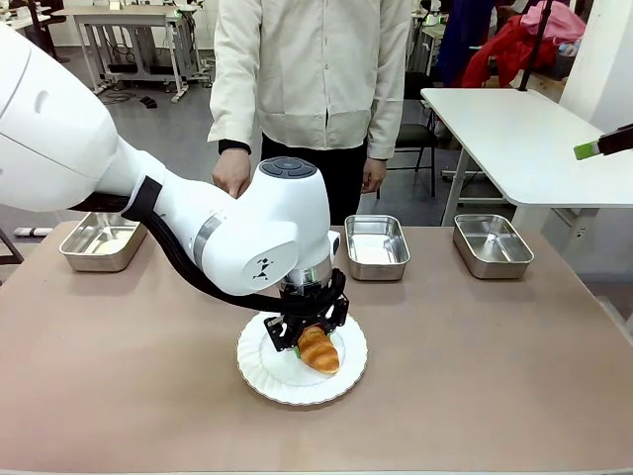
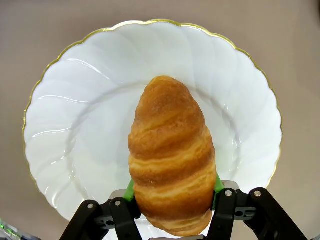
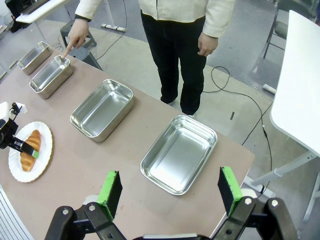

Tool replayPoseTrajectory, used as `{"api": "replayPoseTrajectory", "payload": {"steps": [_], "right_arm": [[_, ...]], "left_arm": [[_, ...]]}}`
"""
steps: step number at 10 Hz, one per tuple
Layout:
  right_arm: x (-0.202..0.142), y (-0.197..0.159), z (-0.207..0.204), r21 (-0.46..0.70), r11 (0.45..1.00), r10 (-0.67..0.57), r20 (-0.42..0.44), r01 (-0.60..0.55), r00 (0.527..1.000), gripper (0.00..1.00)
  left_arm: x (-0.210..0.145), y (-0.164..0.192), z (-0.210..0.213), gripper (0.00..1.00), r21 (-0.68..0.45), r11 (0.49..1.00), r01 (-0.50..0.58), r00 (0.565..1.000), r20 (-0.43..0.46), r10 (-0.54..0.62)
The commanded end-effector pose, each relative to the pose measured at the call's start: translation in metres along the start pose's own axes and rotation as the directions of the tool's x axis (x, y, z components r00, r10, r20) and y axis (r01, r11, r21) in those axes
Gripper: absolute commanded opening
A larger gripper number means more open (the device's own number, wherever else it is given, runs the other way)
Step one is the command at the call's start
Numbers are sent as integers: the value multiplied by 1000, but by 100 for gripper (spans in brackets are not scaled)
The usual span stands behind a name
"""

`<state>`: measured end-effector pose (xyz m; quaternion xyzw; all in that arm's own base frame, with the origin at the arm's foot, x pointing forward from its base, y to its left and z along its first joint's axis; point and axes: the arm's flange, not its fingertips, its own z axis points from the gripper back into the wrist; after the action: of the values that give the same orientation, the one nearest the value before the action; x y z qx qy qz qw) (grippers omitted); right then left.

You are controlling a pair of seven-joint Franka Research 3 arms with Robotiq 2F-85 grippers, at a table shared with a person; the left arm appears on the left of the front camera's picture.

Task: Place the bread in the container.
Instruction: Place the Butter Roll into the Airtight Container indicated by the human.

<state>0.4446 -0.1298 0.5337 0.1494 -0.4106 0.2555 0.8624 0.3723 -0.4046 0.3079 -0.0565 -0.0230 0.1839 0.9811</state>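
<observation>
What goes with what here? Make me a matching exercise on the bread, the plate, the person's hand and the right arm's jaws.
Things:
1. bread
2. plate
3. person's hand
4. right jaws

States:
A. open, holding nothing
B. pointing at a pan
C. white with a gold rim
D. gripped by the left jaws

Pairs: 1-D, 2-C, 3-B, 4-A

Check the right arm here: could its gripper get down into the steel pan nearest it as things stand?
Probably yes. The right gripper hangs open above the nearest pan, which is empty, with nothing between them. The left gripper is busy at the plate, shut on the bread, well aside.
</observation>
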Motion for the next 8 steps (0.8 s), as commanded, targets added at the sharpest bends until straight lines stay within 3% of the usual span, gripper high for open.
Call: {"api": "replayPoseTrajectory", "payload": {"steps": [1,5,6,8], "right_arm": [[1,-1,0,9,1000,-3,22,2,1000,100],[1,-1,0,9,1000,-3,22,2,1000,100],[1,-1,0,9,1000,-3,22,2,1000,100],[1,-1,0,9,1000,-3,22,2,1000,100]], "left_arm": [[1,1,-1,54,-5,1000,-7,1000,0,7],[0,0,0,54,-1,1000,-2,1000,-1,2],[7,4,27,54,-56,998,32,996,80,-27],[35,17,75,54,-96,994,44,989,148,-30]]}}
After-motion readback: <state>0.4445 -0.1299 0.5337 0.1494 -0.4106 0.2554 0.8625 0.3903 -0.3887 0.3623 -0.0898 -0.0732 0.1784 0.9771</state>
